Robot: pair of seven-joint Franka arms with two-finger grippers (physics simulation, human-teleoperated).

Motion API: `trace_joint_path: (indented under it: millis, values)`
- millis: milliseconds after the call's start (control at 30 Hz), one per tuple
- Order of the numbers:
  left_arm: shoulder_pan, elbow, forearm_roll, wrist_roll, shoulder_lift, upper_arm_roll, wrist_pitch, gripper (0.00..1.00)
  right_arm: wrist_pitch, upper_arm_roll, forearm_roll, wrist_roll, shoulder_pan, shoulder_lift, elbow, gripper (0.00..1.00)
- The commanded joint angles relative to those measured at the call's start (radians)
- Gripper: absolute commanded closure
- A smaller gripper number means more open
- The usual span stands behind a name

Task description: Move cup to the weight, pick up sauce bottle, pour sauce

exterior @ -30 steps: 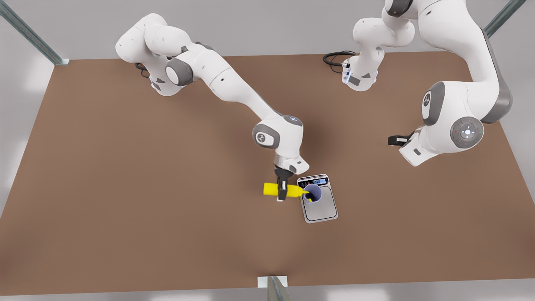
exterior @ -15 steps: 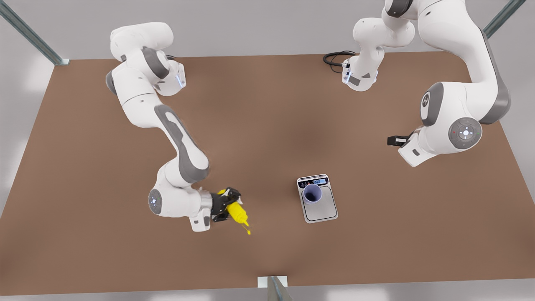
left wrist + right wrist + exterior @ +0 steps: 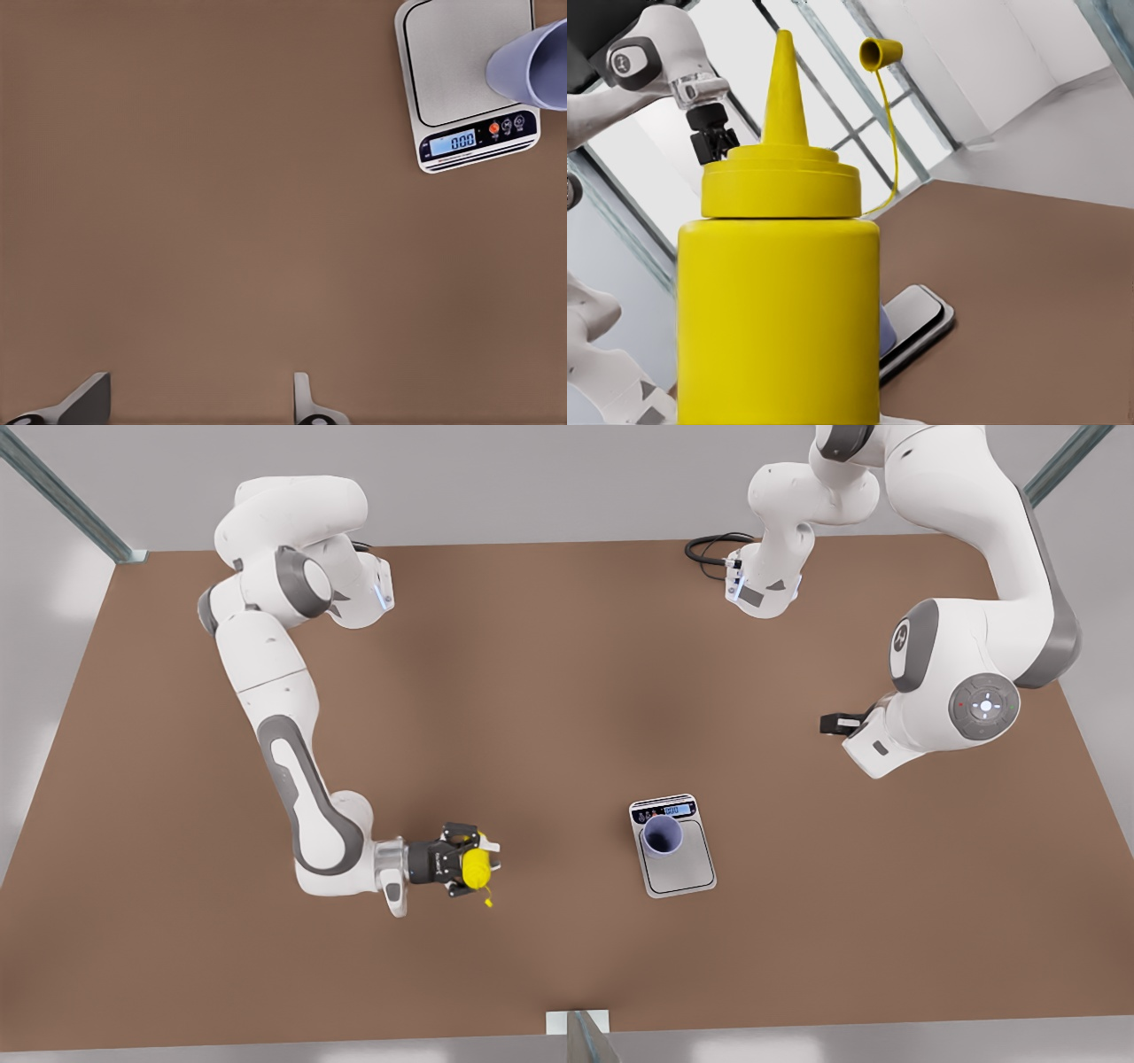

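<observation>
On the front view's left, the right gripper (image 3: pixel 472 867) is clamped on the sauce bottle (image 3: pixel 477 867), low over the brown table (image 3: pixel 532 691); in the right wrist view the sauce bottle (image 3: pixel 780 301) stands upright with its cone nozzle up and its small cap dangling on a thin tether (open, off the tip). Well apart toward the front view's right lies the weight (image 3: pixel 678 855); the cup (image 3: pixel 663 835) stands upright on its plate, near the display strip — the display reads 0.00 in the left wrist view. Farther right the left gripper (image 3: pixel 837 723) waits high over the table; its fingertips (image 3: pixel 306 398) stand apart, holding nothing.
</observation>
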Motion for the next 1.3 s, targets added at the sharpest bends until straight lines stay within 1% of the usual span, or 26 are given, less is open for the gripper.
trace_joint_path:
  millis: [0,300,833,1200,1233,1267]
  values:
    - [0.000,0.000,0.000,0.001,-0.001,0.000,0.004,0.00,0.002,0.001,0.072,-0.980,0.000,0.015,0.001,0.57]
    - [0.000,-0.002,-0.002,0.001,0.002,0.000,0.006,0.00,0.036,0.001,0.140,-1.089,0.011,0.072,0.015,0.56]
    - [0.003,-0.008,-0.002,0.001,0.013,0.000,0.012,0.00,0.071,0.002,0.172,-1.081,0.054,0.161,0.023,0.55]
    - [0.003,-0.012,0.000,0.001,0.016,0.000,0.009,0.00,0.076,0.004,0.174,-1.078,0.059,0.184,0.023,0.55]
    - [0.003,-0.012,0.000,0.000,0.014,0.000,0.009,0.00,0.076,0.004,0.174,-1.076,0.059,0.184,0.023,0.46]
    - [0.003,-0.012,0.000,0.000,0.014,-0.001,0.009,0.00,0.074,0.005,0.174,-1.075,0.059,0.184,0.023,0.32]
